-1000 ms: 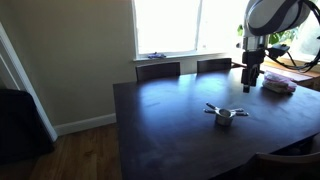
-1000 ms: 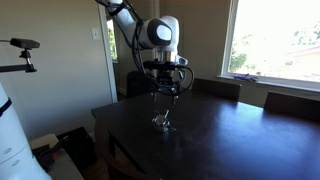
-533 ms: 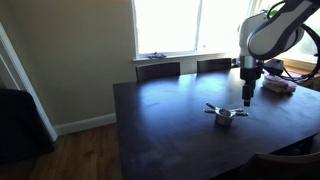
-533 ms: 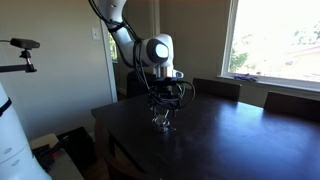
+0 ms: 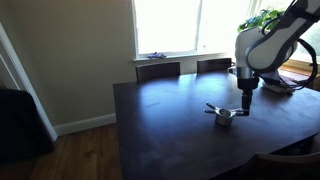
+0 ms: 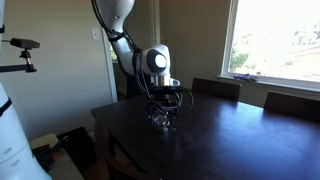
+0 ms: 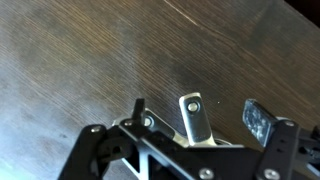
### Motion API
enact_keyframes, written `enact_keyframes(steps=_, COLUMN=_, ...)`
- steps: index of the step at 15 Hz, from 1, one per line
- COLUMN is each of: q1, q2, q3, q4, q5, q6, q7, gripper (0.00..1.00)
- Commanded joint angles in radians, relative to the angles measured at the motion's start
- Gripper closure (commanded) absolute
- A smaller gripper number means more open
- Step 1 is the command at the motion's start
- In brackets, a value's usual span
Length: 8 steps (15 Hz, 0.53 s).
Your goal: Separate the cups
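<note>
In the wrist view your gripper [image 7: 198, 112] has its jaws spread as wide as they go, holding nothing. One flat handle of the cups [image 7: 196, 120] lies between the fingers, its bowl cut off behind the gripper's frame. In an exterior view the cups [image 5: 224, 114] sit clustered on the right part of the dark table [image 5: 160, 125], too small to count, with broad tabletop to their left. Chair backs [image 5: 158, 70] line the far edge, below the window [image 5: 165, 25].
</note>
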Motion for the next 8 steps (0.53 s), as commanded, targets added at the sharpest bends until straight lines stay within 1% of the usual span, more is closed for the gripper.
enact_keyframes(steps=1, q1=0.025, q2=0.015, q3=-0.007, q4=-0.011, q5=-0.056, q6=0.022, q7=0.047, gripper=0.00)
enact_keyframes(steps=4, q1=0.035, q2=0.045, q3=-0.003, q4=0.006, q5=-0.069, q6=0.012, q7=0.054, gripper=0.00)
enact_keyframes(steps=8, q1=0.045, q2=0.085, q3=0.003, q4=0.041, q5=-0.054, q6=-0.007, q7=0.055, gripper=0.00)
